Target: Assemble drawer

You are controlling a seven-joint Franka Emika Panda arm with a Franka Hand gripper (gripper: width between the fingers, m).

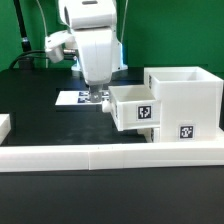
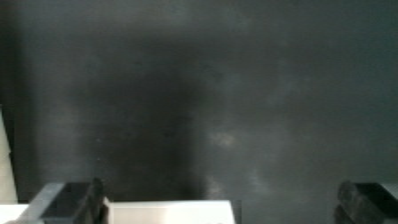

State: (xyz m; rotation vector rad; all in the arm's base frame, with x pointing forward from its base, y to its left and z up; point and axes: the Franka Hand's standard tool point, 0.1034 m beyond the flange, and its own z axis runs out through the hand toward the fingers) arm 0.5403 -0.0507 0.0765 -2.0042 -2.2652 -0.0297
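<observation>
My claw (image 1: 97,99) hangs low over the dark table (image 1: 40,115), fingers spread wide and gripping nothing, just off the near wall of a small white tray (image 1: 133,108) that sits partway into the big white housing (image 1: 185,100) toward the exterior view's right. Wrist view: both dark fingertips (image 2: 68,203) stand far apart over a white edge. Behind me lies the marker board (image 1: 72,98); in front runs the long white rail (image 1: 110,155).

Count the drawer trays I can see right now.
2. One tray sits partly pushed into the housing, sticking out toward the exterior view's left, beside the gripper. A second tray sits below it, almost shut.
</observation>
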